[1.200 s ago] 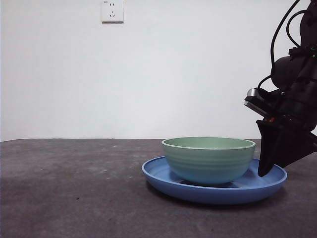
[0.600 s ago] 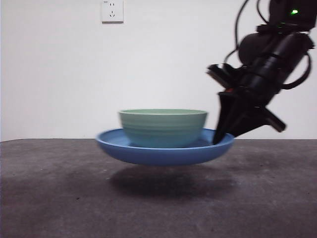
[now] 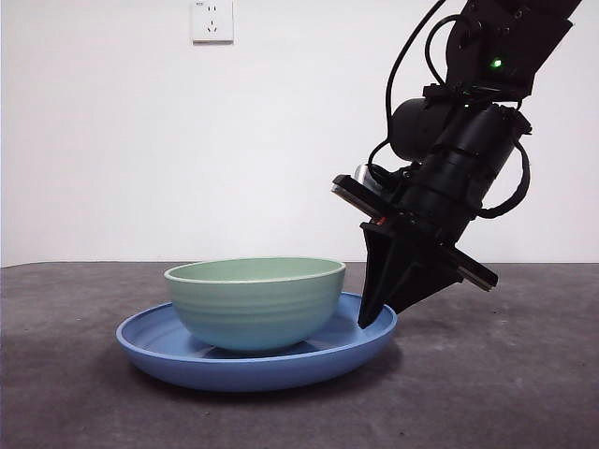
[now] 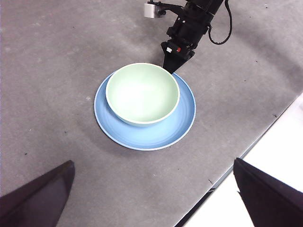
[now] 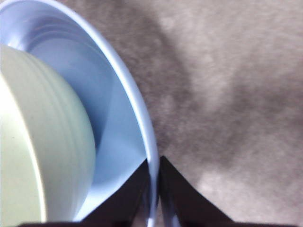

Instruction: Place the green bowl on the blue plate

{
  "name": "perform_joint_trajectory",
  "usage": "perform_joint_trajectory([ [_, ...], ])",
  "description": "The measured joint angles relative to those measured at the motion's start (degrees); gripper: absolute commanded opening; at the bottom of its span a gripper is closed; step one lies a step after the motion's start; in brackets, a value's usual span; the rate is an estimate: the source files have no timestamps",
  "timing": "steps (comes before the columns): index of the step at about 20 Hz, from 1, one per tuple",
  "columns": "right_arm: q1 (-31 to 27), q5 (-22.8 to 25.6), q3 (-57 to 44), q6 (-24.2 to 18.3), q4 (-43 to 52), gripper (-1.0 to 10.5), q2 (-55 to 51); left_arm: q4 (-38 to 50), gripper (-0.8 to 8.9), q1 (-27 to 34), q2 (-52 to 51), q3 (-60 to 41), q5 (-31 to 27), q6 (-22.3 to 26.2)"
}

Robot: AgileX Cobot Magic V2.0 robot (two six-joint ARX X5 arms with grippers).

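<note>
One ridged matte green bowl (image 3: 255, 301) inside one glossy blue plate (image 3: 168, 353); right gripper (image 3: 372, 318) jaws pinching plate rim; left gripper (image 4: 151, 198) jaws wide apart, holding nothing.

In the right wrist view, the frame's left edge is cutting off most of the bowl (image 5: 42, 142), and the plate (image 5: 118, 94) is running out at the top left. My right gripper (image 5: 152, 177) is covering the rim it is pinching. In the front view, the bowl (image 3: 255, 301) is hiding the plate's middle (image 3: 356, 341). My left jaws are showing only as tips at the bottom corners of the left wrist view.
</note>
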Motion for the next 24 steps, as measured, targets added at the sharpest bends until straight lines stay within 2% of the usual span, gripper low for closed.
perform_joint_trajectory([
  [5,0.0,0.37,0.0,0.02,0.02,0.2,0.0,0.0,5.94,0.0,-0.02,0.0,0.0,0.0],
  [8,0.0,0.44,0.0,0.0,0.33,2.4,0.0,0.0,5.94,0.0,0.0,0.0,0.0,0.0],
  [9,0.0,0.46,0.0,0.02,0.37,2.9,0.0,0.0,5.94,0.0,0.0,0.0,0.0,0.0],
  [13,-1.18,0.48,1.88,-0.07,-0.83,3.0,-0.11,0.0,5.94,0.0,0.0,0.0,0.0,0.0],
  [15,-2.64,0.83,5.55,-0.26,-4.46,3.0,-0.76,0.0,5.94,0.0,-0.02,0.0,0.0,0.0],
  [18,-4.46,6.05,11.91,-1.7,-12.17,3.2,-2.8,0.0,5.94,0.0,0.0,0.0,0.0,0.0],
  [20,-5.14,10.91,15.8,-3.28,-18.49,4.0,-5.79,0.0,5.94,0.0,0.0,0.0,0.0,0.0],
  [24,-4.87,12.76,18.14,-5.73,-25.83,5.3,-16.17,0.0,5.94,0.0,-0.02,0.0,0.0,0.0],
])
